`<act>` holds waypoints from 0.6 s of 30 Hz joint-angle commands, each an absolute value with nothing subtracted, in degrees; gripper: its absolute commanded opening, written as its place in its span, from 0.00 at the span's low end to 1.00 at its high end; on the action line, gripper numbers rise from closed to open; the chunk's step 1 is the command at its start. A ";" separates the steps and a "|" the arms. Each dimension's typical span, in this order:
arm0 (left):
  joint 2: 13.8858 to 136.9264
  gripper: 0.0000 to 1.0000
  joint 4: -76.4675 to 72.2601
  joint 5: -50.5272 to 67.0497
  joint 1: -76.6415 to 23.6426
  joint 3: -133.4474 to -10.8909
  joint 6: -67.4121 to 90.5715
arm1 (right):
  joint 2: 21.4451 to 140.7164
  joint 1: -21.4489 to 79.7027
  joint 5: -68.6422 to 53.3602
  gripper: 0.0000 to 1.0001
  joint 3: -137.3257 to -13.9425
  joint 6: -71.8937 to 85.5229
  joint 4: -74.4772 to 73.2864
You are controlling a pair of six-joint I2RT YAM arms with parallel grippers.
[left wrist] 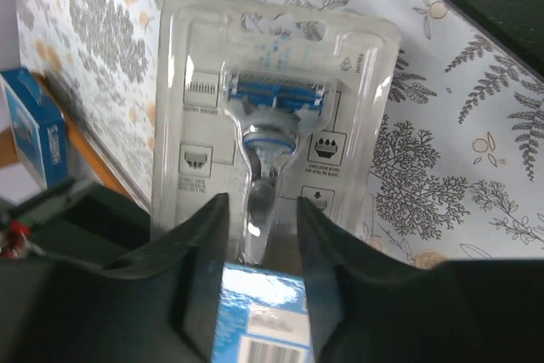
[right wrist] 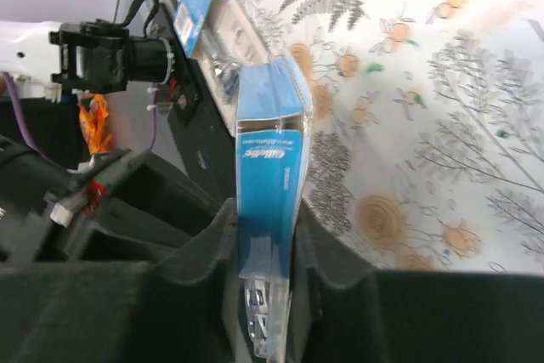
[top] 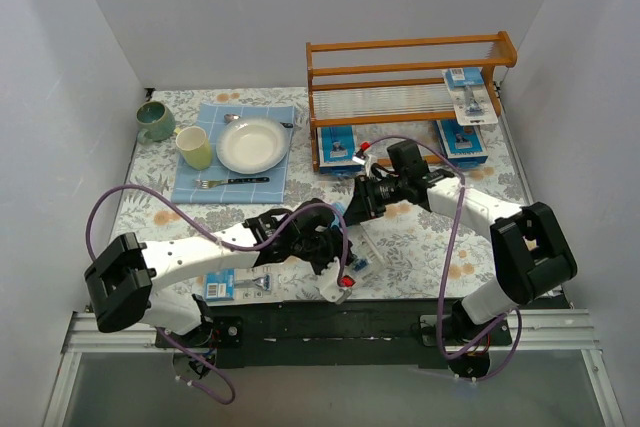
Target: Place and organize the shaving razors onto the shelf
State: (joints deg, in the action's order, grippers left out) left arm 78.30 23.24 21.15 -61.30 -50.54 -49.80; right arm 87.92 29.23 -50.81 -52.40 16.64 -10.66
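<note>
The shelf (top: 400,47) stands at the back right. One razor pack lies on its middle tier at the right. Two more, one (top: 339,143) at the left and one (top: 461,137) at the right, sit at its foot. Another pack (top: 237,286) lies near the table's front edge and shows in the right wrist view (right wrist: 197,2). My right gripper (top: 350,209) (right wrist: 265,210) is shut on a pack (right wrist: 268,142) held edge-on, blue end outward. My left gripper (top: 350,259) (left wrist: 262,201) sits just in front of it. It is partly open around the blue end of a clear pack (left wrist: 272,99).
A blue cloth (top: 195,182) at the back left carries a white plate (top: 252,144), a fork (top: 235,181) and a pale cup (top: 195,148). A green mug (top: 156,121) stands beside it. White walls close in three sides. Purple cables loop over both arms.
</note>
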 commanded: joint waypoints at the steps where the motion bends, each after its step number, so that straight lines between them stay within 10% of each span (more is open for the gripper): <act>1: 72.96 0.48 11.82 14.43 -62.05 -48.08 -36.00 | 83.59 24.54 -50.45 0.14 -48.87 22.13 -4.49; 8: 63.99 0.73 3.78 8.07 -56.09 -47.91 22.70 | 75.69 9.25 -53.51 0.03 -44.04 31.79 2.08; 18: 74.42 0.76 -10.15 34.60 -47.11 -45.99 70.11 | 67.59 2.73 -60.99 0.09 -37.62 42.19 18.54</act>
